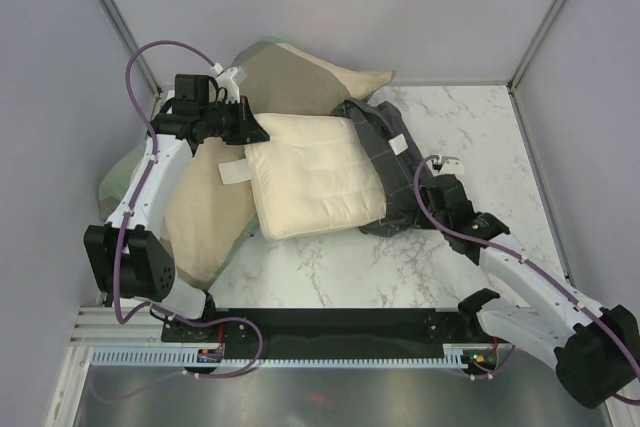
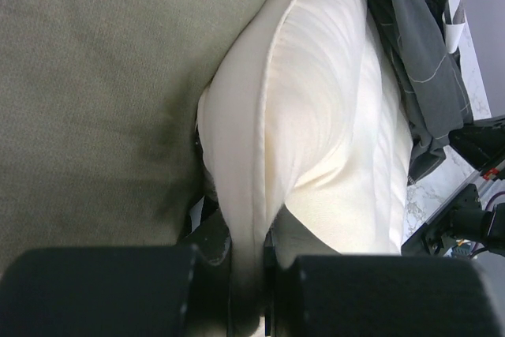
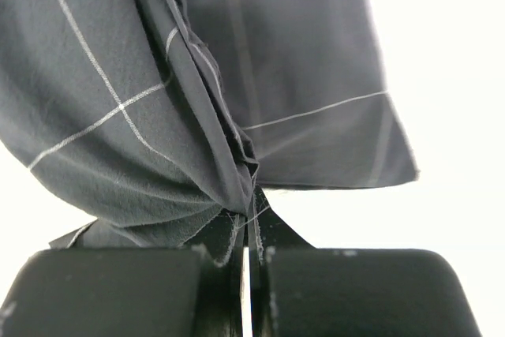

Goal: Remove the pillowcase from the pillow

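White marble tabletop, grey walls on three sides.

Left side: a large olive-and-tan cushion lies against the left wall, with a white label on its upper face. My left claw reaches over this cushion. Its jaws are nearly pressed together, pinching the left edge of the pillow; in the left wrist view, cream fabric fills the narrow gap between the fingers.

Centre: the pillow rests partly on the cushion and partly on the marble, tilted, and most of its quilted cream face is bare.

Right of centre: the pillowcase is bunched in dark folds along the pillow's right end, touching it. A small white tag shows on top. I cannot tell whether the pillow's right edge sits inside the case.

Right side: my right claw meets the bunched fabric from the right. Its jaws are clamped tight on a gathered pleat of the grid-lined cloth, which fans upward out of the pinch in the right wrist view.
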